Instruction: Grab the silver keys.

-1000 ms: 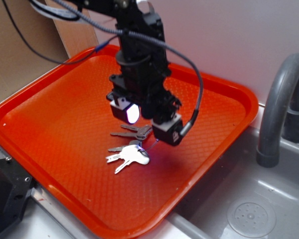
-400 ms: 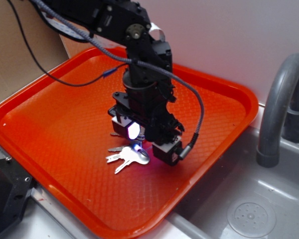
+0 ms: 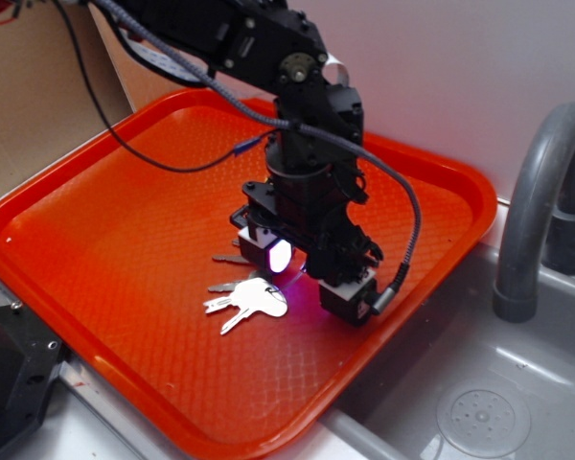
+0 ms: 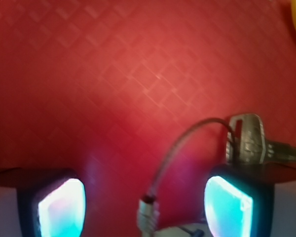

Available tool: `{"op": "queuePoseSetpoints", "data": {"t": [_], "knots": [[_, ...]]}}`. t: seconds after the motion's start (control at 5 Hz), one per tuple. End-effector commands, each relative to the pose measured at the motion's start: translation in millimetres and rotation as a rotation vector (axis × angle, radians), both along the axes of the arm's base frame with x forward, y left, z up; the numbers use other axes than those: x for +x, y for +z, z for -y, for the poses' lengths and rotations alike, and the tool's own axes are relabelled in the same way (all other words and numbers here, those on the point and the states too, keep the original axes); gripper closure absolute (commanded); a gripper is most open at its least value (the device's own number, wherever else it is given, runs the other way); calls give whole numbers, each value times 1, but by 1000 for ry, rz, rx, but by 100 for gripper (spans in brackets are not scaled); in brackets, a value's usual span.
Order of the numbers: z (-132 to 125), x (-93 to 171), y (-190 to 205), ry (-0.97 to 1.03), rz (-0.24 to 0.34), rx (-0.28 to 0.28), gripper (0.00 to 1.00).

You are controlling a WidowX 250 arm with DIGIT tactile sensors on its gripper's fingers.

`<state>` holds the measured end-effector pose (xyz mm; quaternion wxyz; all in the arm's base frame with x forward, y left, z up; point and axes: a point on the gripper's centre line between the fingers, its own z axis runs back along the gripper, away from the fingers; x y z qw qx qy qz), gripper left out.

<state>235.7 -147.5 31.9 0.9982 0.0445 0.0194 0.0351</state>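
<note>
Orange textured plastic tray [image 3: 105,240] beside a grey sink: the black gripper [image 3: 302,278] hangs low, jaws spread wide to straddle the flat silver keys [image 3: 244,302], nothing clamped yet.

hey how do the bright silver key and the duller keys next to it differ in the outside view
The bright key glares almost white under the hand's light; the dull keys look grey. The bright key lies fully in view at the front of the silver keys, while the dull ones run partly under the hand. Its head looks broader than theirs. All lie flat on the orange tray with blades pointing left.
</note>
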Motion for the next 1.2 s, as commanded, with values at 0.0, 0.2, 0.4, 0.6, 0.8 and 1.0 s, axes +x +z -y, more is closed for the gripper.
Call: {"op": "queuePoseSetpoints", "data": {"t": [0.0,0.2,0.4,0.6,0.8,1.0], "knots": [[9,4,8,-101,45,-36,100],[9,6,6,-116,60,-9,100],[6,13,18,-116,91,3,100],[-23,22,68,-99,61,-60,100],[-54,23,117,-117,60,-118,100],[-96,25,170,-85,107,-18,100]]}}
